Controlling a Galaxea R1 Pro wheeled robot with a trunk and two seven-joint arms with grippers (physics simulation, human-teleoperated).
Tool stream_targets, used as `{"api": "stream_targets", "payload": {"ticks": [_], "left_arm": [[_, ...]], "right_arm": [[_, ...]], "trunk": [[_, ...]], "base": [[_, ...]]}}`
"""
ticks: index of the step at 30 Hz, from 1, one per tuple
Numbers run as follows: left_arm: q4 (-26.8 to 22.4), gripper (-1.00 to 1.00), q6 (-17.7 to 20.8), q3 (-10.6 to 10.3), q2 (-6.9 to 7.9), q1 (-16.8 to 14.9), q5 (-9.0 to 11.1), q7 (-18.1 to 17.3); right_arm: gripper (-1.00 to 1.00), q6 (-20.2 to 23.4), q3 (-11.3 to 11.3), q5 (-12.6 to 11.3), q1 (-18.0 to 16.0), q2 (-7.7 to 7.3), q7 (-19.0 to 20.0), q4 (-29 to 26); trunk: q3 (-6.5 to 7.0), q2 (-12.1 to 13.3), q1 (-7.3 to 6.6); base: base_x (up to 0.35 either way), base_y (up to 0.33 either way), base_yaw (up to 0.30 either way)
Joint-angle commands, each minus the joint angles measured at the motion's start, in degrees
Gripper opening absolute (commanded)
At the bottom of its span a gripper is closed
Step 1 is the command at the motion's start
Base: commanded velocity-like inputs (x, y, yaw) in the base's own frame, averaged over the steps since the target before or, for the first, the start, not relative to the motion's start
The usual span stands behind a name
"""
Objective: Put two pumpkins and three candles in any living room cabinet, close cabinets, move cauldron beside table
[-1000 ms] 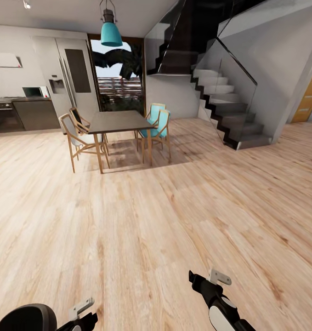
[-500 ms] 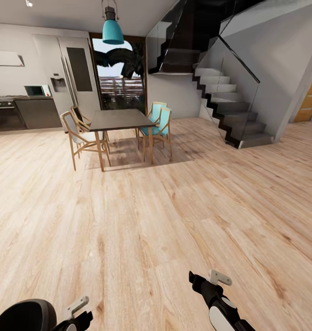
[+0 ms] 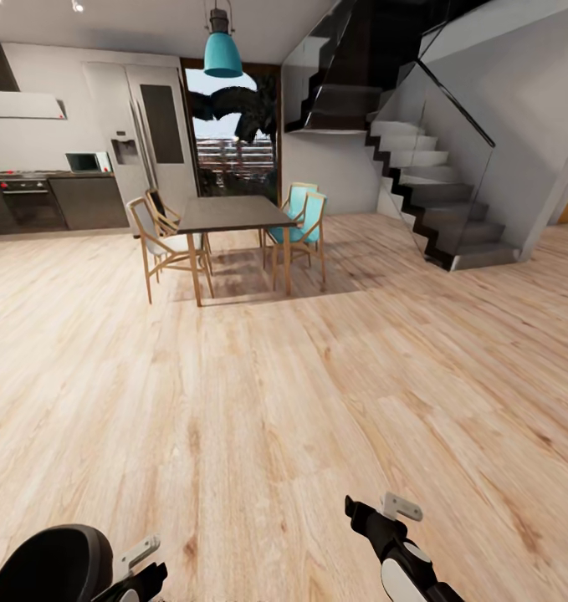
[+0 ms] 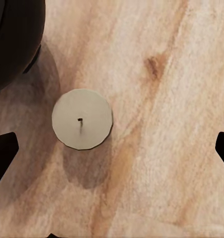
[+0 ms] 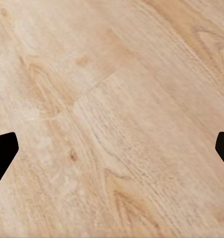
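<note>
Left wrist view shows one candle [image 4: 82,119] standing on the wooden floor [image 4: 161,148]. We look down on its flat pale top, and a tiny dark wick sticks up in the middle. The candle has a soft shadow beside it. A big round black thing [image 4: 13,39] sits near the candle but does not touch it. I cannot tell what the black thing is. The two dark fingertips of the left gripper [image 4: 112,148] show at the two sides of the picture, wide apart. The candle sits between them, closer to one tip [image 4: 3,153], and nothing touches it. The gripper holds nothing.

In the right wrist view the right gripper [image 5: 112,148] also has its two dark tips far apart, with bare floor planks [image 5: 112,109] under it. It holds nothing too.

In the head view the right arm [image 3: 396,552] reaches out low over the floor [image 3: 258,401]. A round black shape [image 3: 49,564] sits at the low left corner of the picture, with a bit of the left arm [image 3: 137,568] next to it. Far off stands a dark dining table [image 3: 232,214] with wooden chairs [image 3: 160,242] and blue chairs [image 3: 304,219] around it. A blue lamp [image 3: 222,52] hangs above it. Stairs [image 3: 438,196] go up on the right, and kitchen units [image 3: 53,201] line the far wall on the left.
</note>
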Motion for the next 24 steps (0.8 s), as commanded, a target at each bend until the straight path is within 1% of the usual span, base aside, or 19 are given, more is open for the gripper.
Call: {"api": "stream_targets", "payload": {"ticks": [1, 4, 10, 13, 16, 21, 24], "left_arm": [[-0.1, 1.0, 0.0, -0.4, 0.08, 0.0, 0.3, 0.5], [-0.1, 1.0, -0.1, -0.4, 0.09, 0.0, 0.3, 0.5], [-0.1, 1.0, -0.1, -0.5, 1.26, 0.0, 0.2, 0.5], [-0.1, 1.0, -0.1, -0.5, 1.35, 0.0, 0.2, 0.5], [-0.1, 1.0, -0.2, -0.5, 1.4, 0.0, 0.2, 0.5], [-0.1, 1.0, -0.2, -0.5, 1.39, 0.0, 0.2, 0.5], [-0.1, 1.0, -0.3, -0.4, 1.39, 0.0, 0.6, 0.5]], "right_arm": [[1.0, 0.2, 0.2, -0.2, -0.1, -0.06, -0.4, -0.1], [1.0, 0.2, 0.2, -0.2, -0.1, -0.06, -0.4, -0.1], [1.0, 0.2, 0.2, -0.2, -0.1, -0.06, -0.4, -0.1], [1.0, 0.2, 0.1, -0.2, -0.1, -0.06, -0.1, -0.1], [1.0, 0.2, 0.1, -0.2, -0.1, -0.13, 1.1, -0.1], [1.0, 0.2, 0.1, -0.2, -0.1, -0.15, 1.6, -0.1], [1.0, 0.2, 0.1, -0.2, -0.1, -0.15, 1.7, -0.1]], "trunk": [[-0.24, -0.4, 0.22], [-0.78, -1.6, 0.88], [-1.85, -4.1, 2.19], [-2.39, -5.3, 2.85], [-2.93, -6.5, 3.51], [-2.93, -6.5, 3.51], [-2.93, -6.5, 3.51]], "base": [[0.0, 0.0, 0.037], [0.0, 0.0, 0.016], [0.0, 0.0, 0.002], [0.0, 0.0, 0.0], [0.0, 0.0, 0.0], [0.0, 0.0, 0.0], [0.0, 0.0, 0.0]]}}
